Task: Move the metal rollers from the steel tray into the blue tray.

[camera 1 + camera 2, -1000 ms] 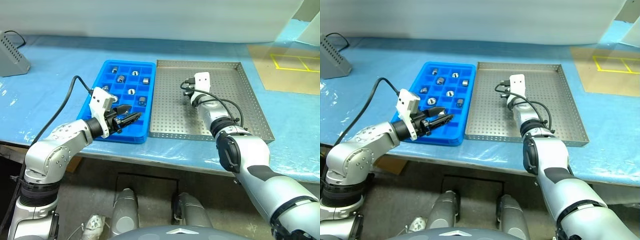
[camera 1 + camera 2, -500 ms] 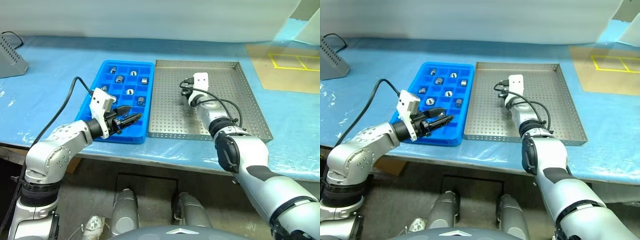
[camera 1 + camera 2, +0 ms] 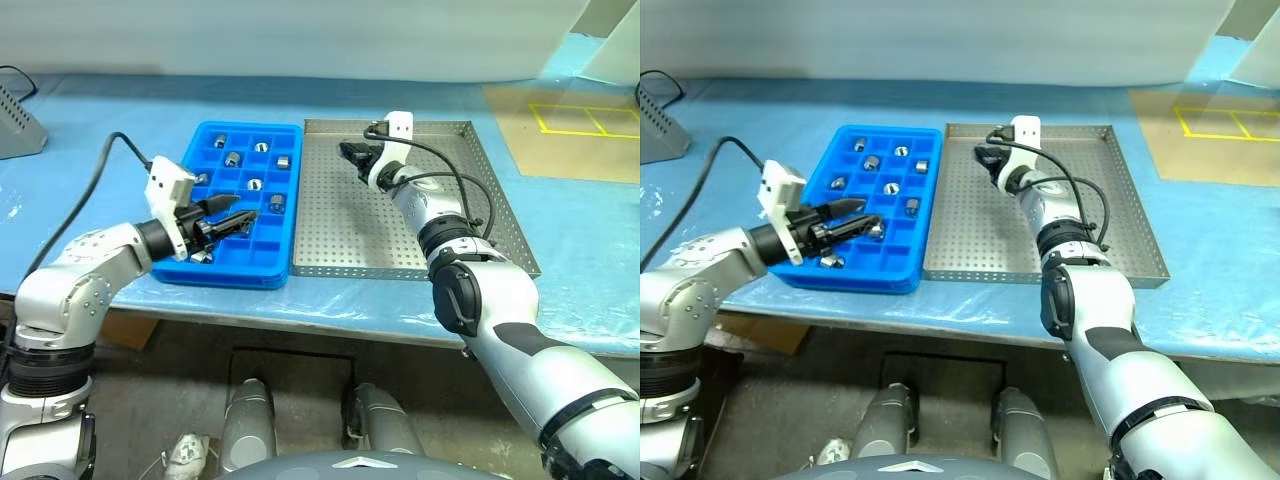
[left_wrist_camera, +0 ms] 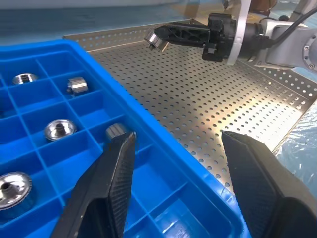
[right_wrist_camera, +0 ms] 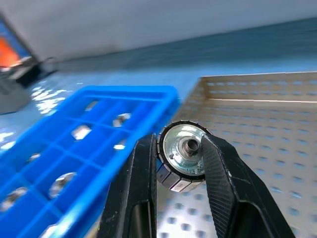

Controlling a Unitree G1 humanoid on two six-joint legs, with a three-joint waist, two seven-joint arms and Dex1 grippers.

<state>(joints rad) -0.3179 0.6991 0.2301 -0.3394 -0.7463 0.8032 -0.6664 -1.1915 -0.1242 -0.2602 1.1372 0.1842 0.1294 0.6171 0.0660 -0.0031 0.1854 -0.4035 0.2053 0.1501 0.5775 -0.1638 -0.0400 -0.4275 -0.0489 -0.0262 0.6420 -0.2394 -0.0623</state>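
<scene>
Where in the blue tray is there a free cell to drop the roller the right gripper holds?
The right gripper holds a roller above the steel tray. In the blue tray, the column along the steel tray has empty cells at its near end. The far and middle cells hold rollers, and the left gripper hangs open over the near left part.

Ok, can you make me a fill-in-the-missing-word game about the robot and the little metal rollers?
1. The right gripper is pinching one metal ____.
2. That roller is held above the ____ tray.
3. The rollers already sorted sit in the ____ tray.
4. The left gripper has its fingers ____ and holds nothing.

Missing words: roller; steel; blue; open
</scene>
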